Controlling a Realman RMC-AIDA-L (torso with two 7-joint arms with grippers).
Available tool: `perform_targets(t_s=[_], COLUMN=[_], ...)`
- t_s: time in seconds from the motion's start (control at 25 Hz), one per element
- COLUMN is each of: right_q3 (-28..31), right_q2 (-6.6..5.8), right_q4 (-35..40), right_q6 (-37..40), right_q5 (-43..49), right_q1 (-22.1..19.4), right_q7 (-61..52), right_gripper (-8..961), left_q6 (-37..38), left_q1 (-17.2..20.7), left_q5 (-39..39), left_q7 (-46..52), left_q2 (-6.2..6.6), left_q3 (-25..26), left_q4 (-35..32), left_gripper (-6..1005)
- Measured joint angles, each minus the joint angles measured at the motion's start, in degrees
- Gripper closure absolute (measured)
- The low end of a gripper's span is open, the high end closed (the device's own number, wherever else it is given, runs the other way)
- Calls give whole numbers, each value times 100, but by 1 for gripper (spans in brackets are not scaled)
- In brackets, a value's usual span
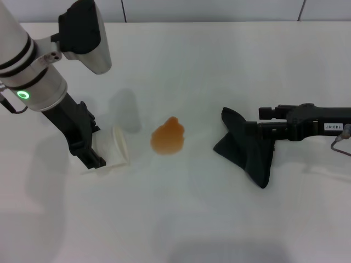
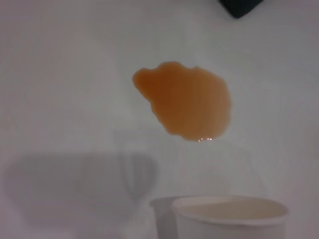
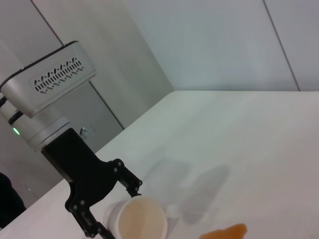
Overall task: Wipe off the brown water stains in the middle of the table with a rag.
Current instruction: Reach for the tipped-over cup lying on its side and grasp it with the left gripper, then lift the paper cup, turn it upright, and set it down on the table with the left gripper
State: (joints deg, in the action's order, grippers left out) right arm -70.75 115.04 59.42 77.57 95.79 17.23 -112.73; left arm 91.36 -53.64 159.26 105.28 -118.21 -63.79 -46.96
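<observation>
On the left, the left gripper (image 1: 93, 156) has its black fingers still open around a translucent white cup (image 1: 118, 147), which lies tipped on its side on the table (image 1: 181, 230), mouth turned toward the middle. The cup looks like thin, smooth plastic with a rolled rim, its inside tinted faintly brown. The arm above it is a glossy white cylinder with black bands and a small green light.

Just beside the cup's mouth, in the middle of the table, sit the brown water stains (image 1: 168, 137): one orange-brown, see-through blotch with rounded lobes, wet enough to catch tiny glints along one edge.

Further right, well apart from the blotch, the right gripper (image 1: 258, 130) reaches in flat from the side, its fingers wide open at the rag (image 1: 247, 147). The rag is a soft, matte charcoal-black cloth, bunched into pointed folds that flare out to either side and rest on the tabletop.

The tabletop itself is wide, plain and smooth white, carrying soft grey shadows of the arms. Behind it stand pale grey wall panels with thin dark seams.
</observation>
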Motion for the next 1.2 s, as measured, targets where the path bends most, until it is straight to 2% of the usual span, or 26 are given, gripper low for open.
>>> perform_targets(t_s=[0.2, 0.44, 0.64, 0.8, 1.04, 1.2], right_q3=[0, 2, 26, 68, 85, 90], right_q2=[0, 0, -2, -7, -12, -17], right_q4=[0, 0, 9, 33, 51, 52], right_q6=[-9, -15, 4, 11, 16, 36], right_q5=[0, 0, 0, 0, 0, 0], right_q1=[0, 0, -10, -44, -61, -70], right_q7=[-2, -5, -10, -9, -14, -22], right_gripper=[130, 130, 130, 130, 130, 130], left_q6=[18, 29, 39, -39, -558, -1012], left_q1=[0, 9, 159, 298, 808, 1189], left_q5=[0, 7, -24, -103, -905, -1755], left_q7=[3, 19, 87, 111, 192, 210], left_q2=[0, 0, -24, -65, -81, -79], left_q3=[-2, -3, 134, 515, 750, 804], left_q4=[-3, -54, -662, -1053, -1464, -1627], left_gripper=[281, 325, 355, 355, 354, 354])
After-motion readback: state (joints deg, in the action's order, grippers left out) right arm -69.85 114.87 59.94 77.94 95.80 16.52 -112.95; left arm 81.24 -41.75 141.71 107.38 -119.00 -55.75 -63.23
